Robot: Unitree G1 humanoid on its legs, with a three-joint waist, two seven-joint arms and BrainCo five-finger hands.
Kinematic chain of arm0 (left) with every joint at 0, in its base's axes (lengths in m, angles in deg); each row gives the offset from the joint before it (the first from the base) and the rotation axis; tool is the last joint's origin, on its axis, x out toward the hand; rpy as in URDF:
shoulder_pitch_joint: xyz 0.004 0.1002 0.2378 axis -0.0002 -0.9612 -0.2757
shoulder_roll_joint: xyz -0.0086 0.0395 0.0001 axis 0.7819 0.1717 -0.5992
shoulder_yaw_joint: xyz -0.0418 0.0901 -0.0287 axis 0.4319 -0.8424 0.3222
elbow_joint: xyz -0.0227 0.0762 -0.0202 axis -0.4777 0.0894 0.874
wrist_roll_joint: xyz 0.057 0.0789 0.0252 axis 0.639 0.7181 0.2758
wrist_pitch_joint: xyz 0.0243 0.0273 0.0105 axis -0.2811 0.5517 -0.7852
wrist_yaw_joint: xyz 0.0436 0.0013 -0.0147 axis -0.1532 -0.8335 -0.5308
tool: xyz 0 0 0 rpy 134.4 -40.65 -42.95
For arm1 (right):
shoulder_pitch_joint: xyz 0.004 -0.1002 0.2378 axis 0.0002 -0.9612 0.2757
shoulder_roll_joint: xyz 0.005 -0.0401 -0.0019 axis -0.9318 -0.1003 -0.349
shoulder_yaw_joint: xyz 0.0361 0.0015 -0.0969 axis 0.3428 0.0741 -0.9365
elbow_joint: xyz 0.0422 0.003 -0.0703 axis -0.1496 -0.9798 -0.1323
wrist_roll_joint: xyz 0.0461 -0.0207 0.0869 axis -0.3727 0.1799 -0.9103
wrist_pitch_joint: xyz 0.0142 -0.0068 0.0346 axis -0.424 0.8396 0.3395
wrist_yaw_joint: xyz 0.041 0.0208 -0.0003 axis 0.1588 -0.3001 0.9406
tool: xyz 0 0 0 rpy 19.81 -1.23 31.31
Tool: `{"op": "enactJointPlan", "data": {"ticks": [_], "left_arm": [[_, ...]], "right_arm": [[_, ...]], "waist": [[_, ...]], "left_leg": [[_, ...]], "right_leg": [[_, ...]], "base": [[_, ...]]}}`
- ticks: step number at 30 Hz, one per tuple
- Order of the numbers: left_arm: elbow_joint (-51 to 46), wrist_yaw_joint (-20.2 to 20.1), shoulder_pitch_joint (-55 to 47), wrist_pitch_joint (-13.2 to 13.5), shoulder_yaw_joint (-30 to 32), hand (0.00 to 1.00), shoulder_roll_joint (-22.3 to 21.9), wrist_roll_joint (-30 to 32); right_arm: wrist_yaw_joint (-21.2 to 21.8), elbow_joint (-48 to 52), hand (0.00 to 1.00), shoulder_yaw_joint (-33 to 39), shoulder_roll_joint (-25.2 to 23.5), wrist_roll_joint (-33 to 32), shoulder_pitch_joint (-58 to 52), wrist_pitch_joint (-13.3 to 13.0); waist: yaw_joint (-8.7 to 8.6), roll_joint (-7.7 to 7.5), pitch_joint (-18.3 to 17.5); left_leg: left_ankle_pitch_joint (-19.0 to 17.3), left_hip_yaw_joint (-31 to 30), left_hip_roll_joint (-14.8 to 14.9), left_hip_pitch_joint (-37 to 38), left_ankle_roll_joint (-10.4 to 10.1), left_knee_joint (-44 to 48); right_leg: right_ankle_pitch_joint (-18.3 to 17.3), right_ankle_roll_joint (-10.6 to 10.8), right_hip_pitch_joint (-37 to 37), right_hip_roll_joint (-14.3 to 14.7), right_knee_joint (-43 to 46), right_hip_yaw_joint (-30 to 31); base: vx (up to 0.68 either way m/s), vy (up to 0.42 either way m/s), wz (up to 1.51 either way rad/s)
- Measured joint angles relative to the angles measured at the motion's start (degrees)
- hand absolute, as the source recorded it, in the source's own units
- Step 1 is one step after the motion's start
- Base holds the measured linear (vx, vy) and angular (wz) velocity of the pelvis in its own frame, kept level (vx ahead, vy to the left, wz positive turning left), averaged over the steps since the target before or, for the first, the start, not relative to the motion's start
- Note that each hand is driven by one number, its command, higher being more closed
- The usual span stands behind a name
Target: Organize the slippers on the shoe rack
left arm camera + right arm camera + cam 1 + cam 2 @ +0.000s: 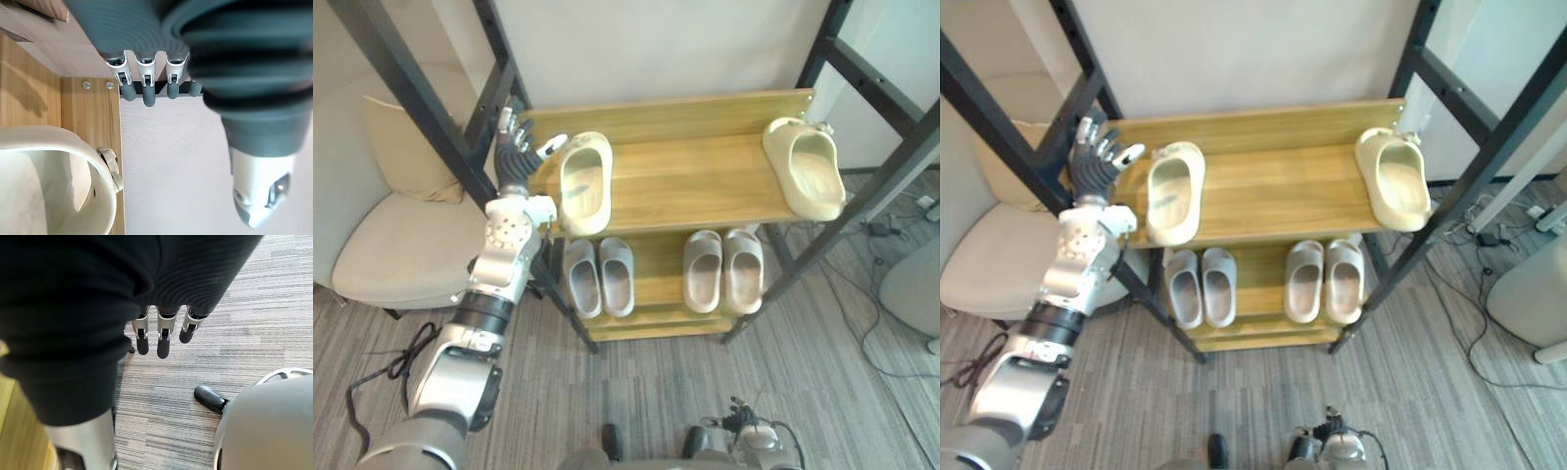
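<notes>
Two cream slippers lie far apart on the top wooden shelf [695,176] of the shoe rack: one at the left end [584,183], one at the right end [806,168]. My left hand [519,137] is raised just left of the left slipper, open with straight fingers, its thumb close to the slipper's rim and holding nothing. The left wrist view shows that slipper's rim [73,147] on the shelf edge beside the fingers [146,90]. My right hand [164,335] hangs low over the carpet, fingers relaxed and empty.
Two pairs of grey slippers [599,276] [724,268] sit on the lower shelf. Black slanted frame posts [421,93] [862,211] flank the rack. A beige armchair [391,235] stands at the left; cables and a grey base [911,284] lie at the right.
</notes>
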Motion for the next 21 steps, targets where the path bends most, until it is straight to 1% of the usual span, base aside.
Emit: {"op": "enactJointPlan", "data": {"ticks": [7,9,10,11,13,15,19,21], "left_arm": [[3.3,-1.2,3.6,-0.8,-2.8,0.0,0.0,0.0],[3.3,-1.7,6.6,-0.9,-3.2,0.0,0.0,0.1],[3.3,-1.7,7.2,-0.9,-3.2,0.0,0.0,0.1],[3.3,-1.7,9.3,-0.9,-3.2,0.0,0.0,0.1],[3.3,-1.7,9.8,-0.9,-3.3,0.0,0.0,0.1],[3.3,-2.0,10.0,-1.0,-3.4,0.0,0.0,0.1],[3.3,-2.4,10.6,-1.0,-3.4,0.0,0.0,1.2],[4.8,-2.5,12.1,-1.0,-3.3,0.0,0.0,1.4]], "right_arm": [[0.0,0.0,0.0,1.0,-0.5,0.0,0.0,0.0],[0.0,0.1,0.0,1.0,-0.4,0.0,0.0,0.0],[0.0,0.1,0.0,1.0,-0.4,0.0,0.1,0.0],[0.0,0.0,0.0,1.0,-0.3,0.0,0.6,0.0],[0.0,0.0,0.0,1.4,-0.4,-0.1,0.8,0.0],[0.0,0.0,0.0,1.7,-0.3,0.0,1.0,0.0],[0.0,0.0,0.0,1.8,-0.3,0.0,1.0,0.0],[0.0,0.1,0.0,1.8,-0.3,0.0,1.0,-0.1]], "waist": [[-0.41,0.26,0.3],[-0.96,0.29,0.7],[-0.98,0.35,0.8],[-1.21,0.44,1.3],[-1.51,0.52,1.6],[-2.21,0.54,1.6],[-2.3,0.53,1.6],[-2.26,0.58,1.7]], "left_leg": [[0.0,0.0,-0.1,-0.1,0.0,0.0],[0.0,0.0,-0.1,-1.0,0.0,0.0],[0.1,0.1,-0.1,-1.3,0.1,0.0],[0.5,0.2,-0.2,-2.1,0.4,0.0],[0.5,0.4,-0.3,-2.1,0.4,0.0],[0.5,0.2,-0.5,-2.0,0.4,0.0],[0.5,0.0,-0.7,-2.0,0.4,0.0],[0.3,0.0,-0.8,-2.1,0.6,0.0]], "right_leg": [[0.0,-0.1,-0.2,-0.1,-0.1,0.0],[0.3,0.1,-1.0,-0.2,0.1,0.2],[0.3,0.0,-1.0,-0.2,0.1,0.2],[1.0,0.1,-2.0,-0.3,0.1,0.4],[1.1,0.1,-2.0,-0.4,0.1,0.5],[1.1,0.2,-2.0,-0.6,0.1,0.8],[1.1,0.2,-2.0,-0.8,0.1,0.9],[1.2,0.3,-2.1,-0.9,0.1,1.2]], "base": [[0.0,0.0,0.0],[0.0,0.0,0.0],[0.04,0.031,-0.03],[0.06,0.034,-0.06],[0.06,0.029,-0.05],[0.06,0.028,-0.02],[0.01,0.006,0.0],[-0.03,0.023,-0.01]]}}
